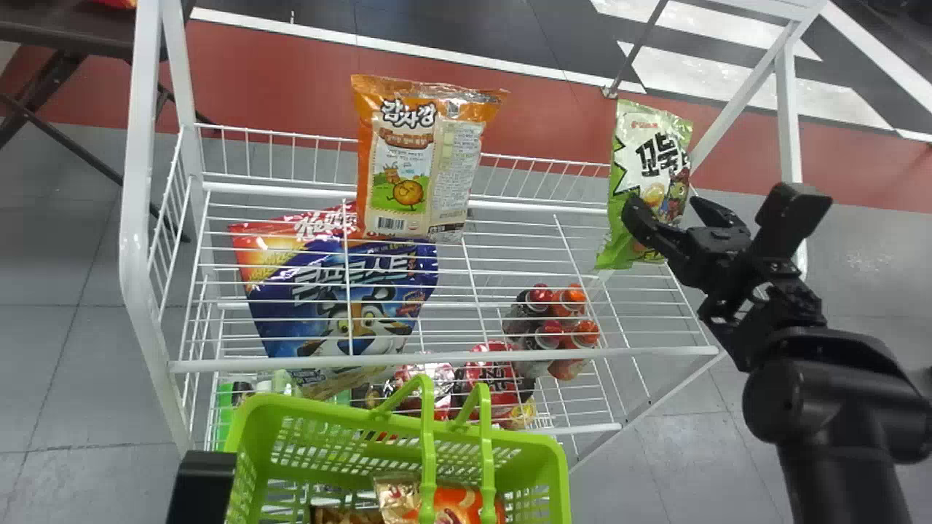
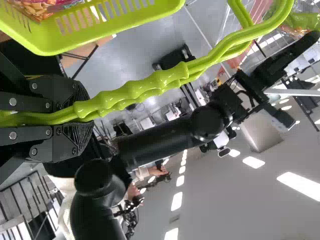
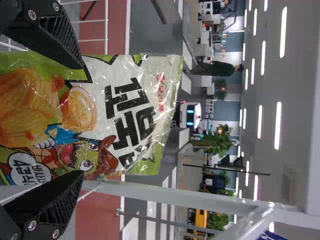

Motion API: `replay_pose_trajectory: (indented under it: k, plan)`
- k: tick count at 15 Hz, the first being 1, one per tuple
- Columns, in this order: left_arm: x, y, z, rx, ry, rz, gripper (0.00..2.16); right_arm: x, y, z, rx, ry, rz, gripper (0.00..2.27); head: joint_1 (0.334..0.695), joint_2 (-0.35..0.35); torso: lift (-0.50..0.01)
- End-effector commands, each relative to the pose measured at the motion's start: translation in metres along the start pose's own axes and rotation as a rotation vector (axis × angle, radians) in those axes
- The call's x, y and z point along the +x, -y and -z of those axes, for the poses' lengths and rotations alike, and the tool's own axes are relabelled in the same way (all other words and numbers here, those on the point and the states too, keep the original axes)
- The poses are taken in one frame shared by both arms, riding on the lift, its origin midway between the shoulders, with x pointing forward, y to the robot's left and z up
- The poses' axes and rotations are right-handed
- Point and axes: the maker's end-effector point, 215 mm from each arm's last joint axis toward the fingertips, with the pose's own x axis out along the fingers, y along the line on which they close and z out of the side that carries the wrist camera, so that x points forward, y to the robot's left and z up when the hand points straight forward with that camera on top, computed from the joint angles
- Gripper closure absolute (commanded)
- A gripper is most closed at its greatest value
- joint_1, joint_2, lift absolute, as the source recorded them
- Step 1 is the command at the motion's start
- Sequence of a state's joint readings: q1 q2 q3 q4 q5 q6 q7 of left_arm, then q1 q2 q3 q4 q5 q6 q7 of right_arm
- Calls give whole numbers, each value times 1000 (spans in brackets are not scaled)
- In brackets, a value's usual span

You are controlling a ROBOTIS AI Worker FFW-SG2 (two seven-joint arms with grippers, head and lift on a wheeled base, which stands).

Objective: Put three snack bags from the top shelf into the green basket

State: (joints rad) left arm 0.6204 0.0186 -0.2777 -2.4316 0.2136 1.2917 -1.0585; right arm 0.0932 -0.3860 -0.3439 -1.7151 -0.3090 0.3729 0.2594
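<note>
We should close our open right pincer (image 1: 664, 204) softly (crushable!) on the green snack bag (image 1: 646, 149); our left pincer (image 2: 84, 118) grips the basket handles (image 2: 165, 79).

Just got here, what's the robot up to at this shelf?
The right gripper is at the green snack bag on the top shelf's right end, fingers spread to either side, not closed on it. The left gripper holds the green basket by its handles. Snack packs lie in the basket; an orange snack bag also stands on the top shelf.
</note>
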Motion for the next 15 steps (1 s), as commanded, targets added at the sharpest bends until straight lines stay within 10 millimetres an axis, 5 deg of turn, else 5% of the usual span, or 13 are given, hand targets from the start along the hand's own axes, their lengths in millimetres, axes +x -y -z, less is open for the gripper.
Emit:
replay_pose_trajectory:
  k: [1,2,3,12,15]
  plan:
    - [0,0,1,-3,-1,0,1683,12,-12,11,-11,-64,-36,620,695,-350,-45]
    - [0,-1,0,-2,0,-2,1683,12,-22,24,6,-122,-72,1706,695,-350,-45]
    - [-1,0,1,-6,-3,0,1683,8,-27,32,32,-171,-95,2246,695,-350,-45]
    - [-6,-6,0,-21,2,-12,1683,-42,-25,-14,61,-91,-113,2246,695,-350,-45]
    - [-9,-6,-2,-24,9,-7,1683,-37,-15,-19,44,-85,-75,2246,695,-350,-45]
